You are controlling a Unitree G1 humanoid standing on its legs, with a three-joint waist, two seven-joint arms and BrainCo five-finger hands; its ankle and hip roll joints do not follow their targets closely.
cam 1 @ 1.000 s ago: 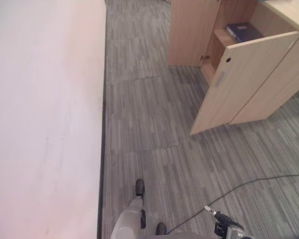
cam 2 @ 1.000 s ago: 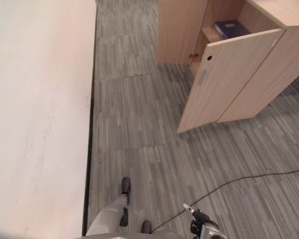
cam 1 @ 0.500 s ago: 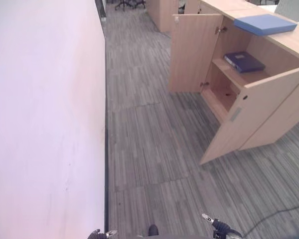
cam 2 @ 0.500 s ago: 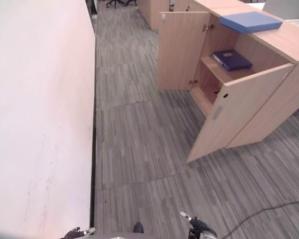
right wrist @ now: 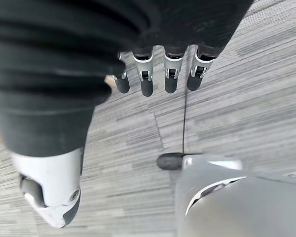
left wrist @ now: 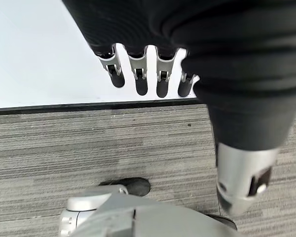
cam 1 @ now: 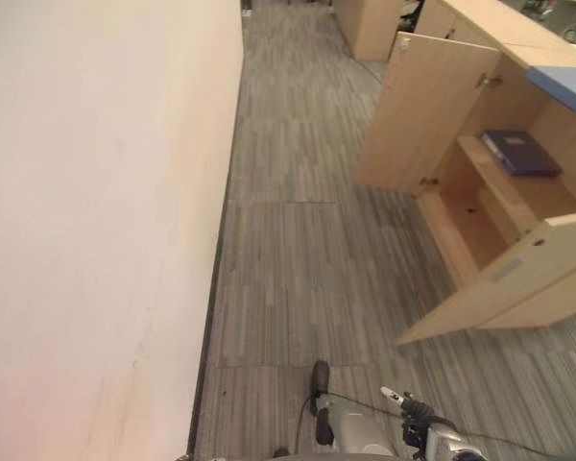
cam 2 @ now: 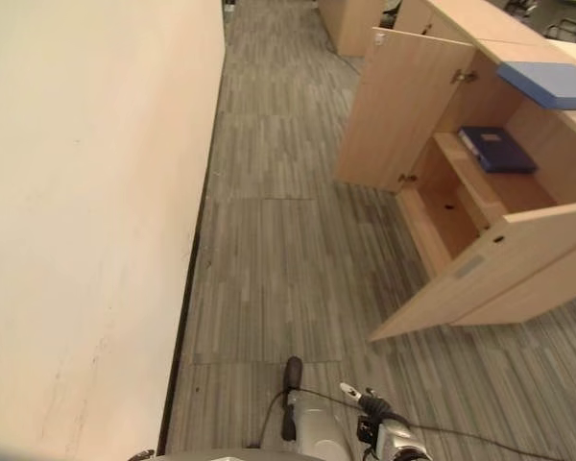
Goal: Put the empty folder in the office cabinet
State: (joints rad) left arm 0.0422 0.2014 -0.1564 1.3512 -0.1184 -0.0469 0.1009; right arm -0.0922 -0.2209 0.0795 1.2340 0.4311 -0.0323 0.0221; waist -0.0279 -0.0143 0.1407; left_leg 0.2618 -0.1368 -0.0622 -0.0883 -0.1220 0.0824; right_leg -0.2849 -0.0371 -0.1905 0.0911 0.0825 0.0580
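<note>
Folder (cam 2: 557, 83), light blue, lies flat on cabinet (cam 2: 480, 192) top at far right. Left to right: white wall (cam 2: 86, 221), grey striped carpet (cam 2: 269, 240), cabinet doors open, dark blue binder (cam 2: 499, 150) on shelf. Left hand (left wrist: 143, 69) and right hand (right wrist: 158, 69) empty, fingers straight.

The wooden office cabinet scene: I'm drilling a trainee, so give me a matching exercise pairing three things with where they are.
Things:
1. dark blue folder
2. light blue folder
3. white wall

Places:
A. on top of the wooden office cabinet
B. along the robot's left
C. on the upper shelf inside the open cabinet

Pairs: 1-C, 2-A, 3-B
</note>
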